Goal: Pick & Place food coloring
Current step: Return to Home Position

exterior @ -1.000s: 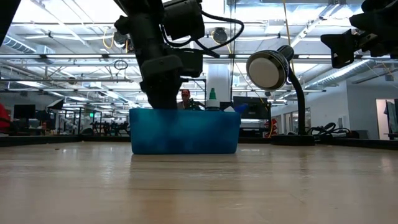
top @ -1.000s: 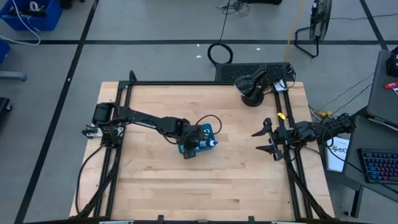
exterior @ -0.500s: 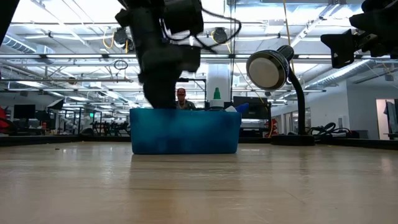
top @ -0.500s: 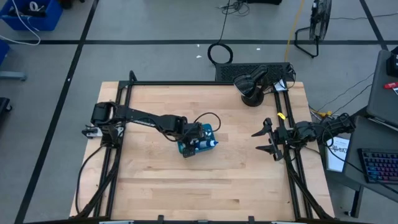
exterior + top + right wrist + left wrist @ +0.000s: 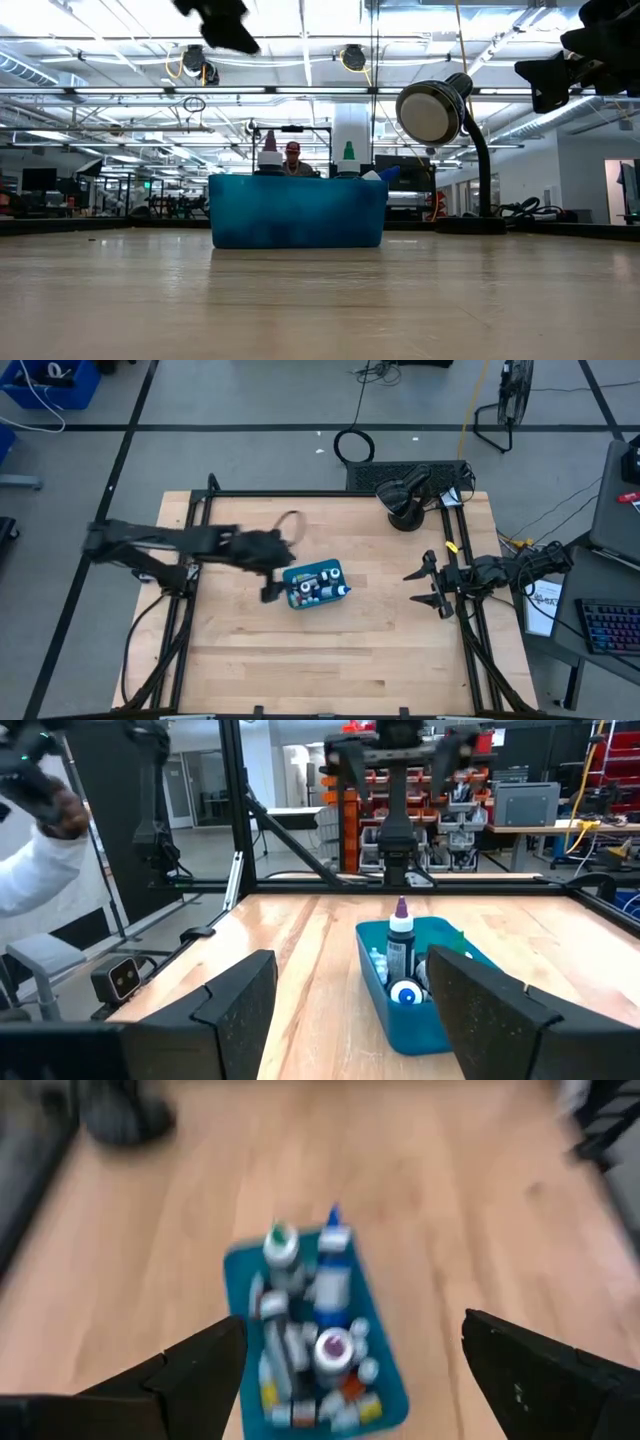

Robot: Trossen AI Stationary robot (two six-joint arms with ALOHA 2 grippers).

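The tray (image 5: pixel 297 212) sits on the desk (image 5: pixel 330 655) near its middle; the food coloring bottles (image 5: pixel 318 584) are in it, crowded together, several upright with their tops above the rim; my left arm (image 5: pixel 170 541) reaches in from the desk's left edge, and my left jaws hang above the desk just beside the tray's left end, apart from it; my right arm (image 5: pixel 490 572) lies at the desk's right edge, my right jaws facing the tray, well apart from it; the lamp (image 5: pixel 404 500) stands at the far right corner, behind my right arm.
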